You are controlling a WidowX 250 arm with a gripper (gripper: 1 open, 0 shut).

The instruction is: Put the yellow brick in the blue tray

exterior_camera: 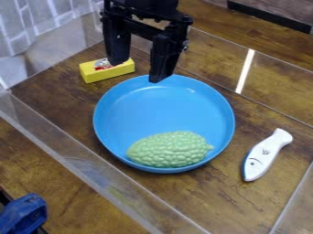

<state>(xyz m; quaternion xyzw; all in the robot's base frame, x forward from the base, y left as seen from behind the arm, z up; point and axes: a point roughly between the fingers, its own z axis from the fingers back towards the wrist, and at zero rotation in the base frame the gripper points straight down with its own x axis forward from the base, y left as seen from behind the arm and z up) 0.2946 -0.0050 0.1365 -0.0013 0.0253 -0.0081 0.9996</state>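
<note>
Tool open above the blue tray, yellow brick outside it.
The yellow brick [102, 69] lies on the wooden counter [76, 190] in the upper left of the frame, near the tray [120, 131]'s rim. The tool [134, 78] hangs with its fingers apart at upper centre; a bumpy green lump [169, 149] sits in the tray.

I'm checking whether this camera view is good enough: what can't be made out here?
- Lettering on the yellow block's red-and-white mark: too small.
- Top of the black gripper: cut off by the upper edge.
- Full shape of the dark-blue object: cut off by the left edge.
</note>
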